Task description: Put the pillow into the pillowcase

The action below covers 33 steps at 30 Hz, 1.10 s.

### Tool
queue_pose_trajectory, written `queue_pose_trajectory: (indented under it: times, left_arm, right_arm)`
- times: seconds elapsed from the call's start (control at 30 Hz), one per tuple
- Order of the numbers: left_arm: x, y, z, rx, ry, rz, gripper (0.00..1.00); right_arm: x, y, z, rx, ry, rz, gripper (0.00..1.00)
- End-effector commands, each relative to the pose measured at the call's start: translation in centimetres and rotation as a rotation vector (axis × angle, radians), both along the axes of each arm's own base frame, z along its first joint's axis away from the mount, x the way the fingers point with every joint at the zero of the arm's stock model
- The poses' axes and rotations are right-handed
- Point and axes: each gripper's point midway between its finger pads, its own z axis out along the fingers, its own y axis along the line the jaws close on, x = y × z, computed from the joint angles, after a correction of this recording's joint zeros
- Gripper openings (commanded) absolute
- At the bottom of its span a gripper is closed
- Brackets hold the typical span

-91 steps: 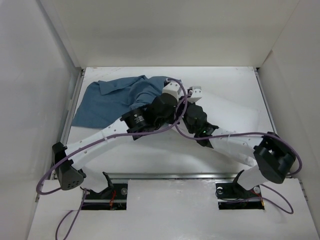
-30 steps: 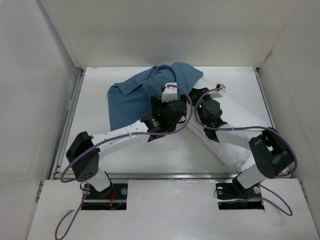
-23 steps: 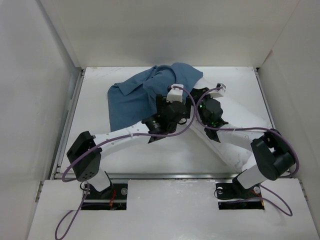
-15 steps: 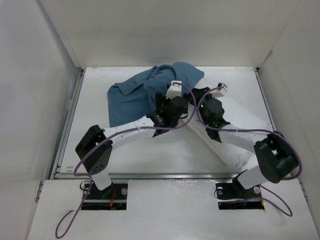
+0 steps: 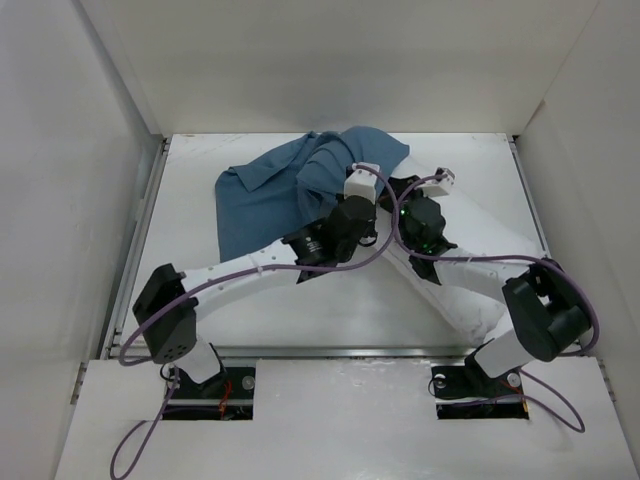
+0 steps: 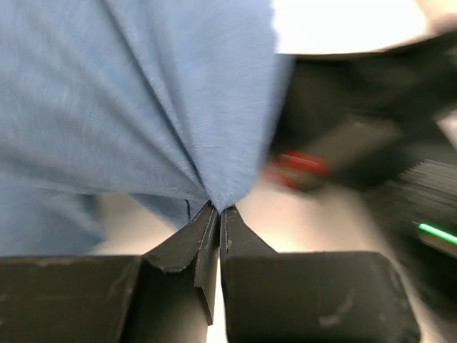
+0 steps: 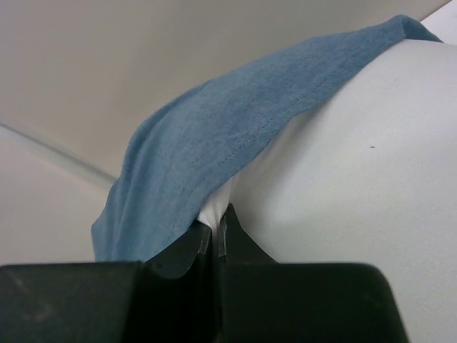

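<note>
The pillow (image 7: 343, 164) lies slantwise on the table (image 5: 300, 320), running from the middle back toward the near right, mostly under the right arm. The pillowcase (image 5: 270, 195) is bunched to its left at the back, and one edge is draped over the pillow's far end.

Your left gripper (image 6: 216, 211) has its jaws pressed together on a gathered fold of the blue cloth. Your right gripper (image 7: 216, 225) is also pinched closed on the white pillow's end. A sliver of white shows at its tips.

The step in hand looks like drawing the case's mouth over the pillow's end.

- Check that the right pinch keeps hold of the pillow while the left draws the case over it.
- Use the left pinch to open the mouth wide.
- Pull along the pillow's length toward the near right, lifting slightly so the thin cloth slides.
- The wrists sit close together, so watch the purple cables.
</note>
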Motion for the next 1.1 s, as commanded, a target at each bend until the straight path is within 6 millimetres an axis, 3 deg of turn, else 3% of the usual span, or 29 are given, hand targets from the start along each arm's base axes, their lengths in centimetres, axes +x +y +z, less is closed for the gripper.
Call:
queue_pose_trajectory:
  times: [0.0, 0.13, 0.17, 0.3, 0.33, 0.4, 0.47, 0.53, 0.63, 0.67, 0.77, 0.8, 0.83, 0.87, 0.9, 0.93, 0.97, 1.0, 1.03, 1.07]
  left_arm:
    - [-5.5, -4.2, 5.4, -0.173, 0.008, -0.289, 0.0]
    - [-9.7, -7.5, 5.7, -0.26, 0.094, -0.562, 0.0]
    - [-11.6, -8.7, 6.2, -0.288, 0.129, -0.677, 0.0]
    - [-15.2, -10.5, 6.7, -0.358, 0.196, -0.873, 0.0]
    - [-16.0, -11.0, 6.0, -0.349, 0.216, -0.9, 0.0]
    - [-15.6, -11.9, 4.7, -0.327, 0.247, -0.896, 0.0]
    - [-14.8, -12.3, 1.5, -0.276, 0.299, -0.854, 0.0]
    - [-12.6, -11.8, 0.1, -0.271, 0.342, -0.772, 0.0]
    - [-10.0, -10.0, -3.1, -0.255, 0.434, -0.658, 0.01]
    - [-9.5, -9.3, -3.7, -0.244, 0.454, -0.621, 0.11]
    - [-8.2, -7.8, -3.4, -0.206, 0.42, -0.554, 0.3]
    - [-8.0, -7.5, -3.1, -0.197, 0.403, -0.546, 0.37]
    - [-8.0, -6.8, -2.1, -0.193, 0.381, -0.534, 0.52]
    - [-7.4, -6.3, -1.4, -0.184, 0.343, -0.509, 0.58]
    - [-7.4, -5.9, -0.7, -0.186, 0.33, -0.496, 0.64]
    - [-7.2, -5.6, 0.0, -0.185, 0.304, -0.489, 0.68]
    - [-7.4, -4.9, 1.0, -0.194, 0.286, -0.481, 0.77]
    - [-7.3, -4.5, 1.8, -0.193, 0.262, -0.478, 0.8]
    - [-7.3, -3.7, 3.0, -0.201, 0.239, -0.476, 0.86]
    - [-7.4, -3.5, 3.7, -0.211, 0.228, -0.478, 0.86]
  right_arm:
    - [0.4, -0.6, 6.8, 0.177, -0.181, -0.074, 0.0]
    - [0.3, -0.1, 6.0, 0.21, -0.193, -0.067, 0.0]
    - [0.3, -0.1, 6.3, 0.239, -0.211, -0.063, 0.0]
    - [0.0, -0.4, 6.3, 0.284, -0.218, -0.064, 0.0]
    - [0.0, -0.6, 5.8, 0.281, -0.209, -0.076, 0.0]
    - [-0.2, -0.5, 6.2, 0.315, -0.218, -0.061, 0.0]
    - [-0.5, 0.4, 6.0, 0.3, -0.214, -0.013, 0.0]
    - [-0.9, 0.8, 5.1, 0.279, -0.194, 0.018, 0.0]
    - [-1.3, 1.1, 3.0, 0.225, -0.139, 0.073, 0.17]
    - [-1.7, 1.1, 2.7, 0.206, -0.128, 0.11, 0.32]
    - [-2.5, 1.6, 1.1, 0.156, -0.038, 0.171, 0.43]
    - [-2.8, 1.7, 1.0, 0.14, -0.009, 0.184, 0.46]
    - [-3.4, 1.4, 2.1, 0.135, 0.001, 0.184, 0.51]
    - [-3.8, 1.1, -0.9, 0.055, 0.144, 0.174, 0.56]
    - [-3.8, 0.2, -1.4, 0.007, 0.195, 0.13, 0.65]
    - [-3.7, -0.1, 0.1, -0.007, 0.22, 0.107, 0.69]
    - [-4.8, -1.5, -2.3, -0.085, 0.357, 0.068, 0.7]
    - [-5.1, -2.3, -2.4, -0.121, 0.393, 0.035, 0.71]
    - [-5.8, -4.1, -2.4, -0.168, 0.448, -0.039, 0.75]
    - [-5.5, -4.8, -1.2, -0.159, 0.422, -0.079, 0.76]
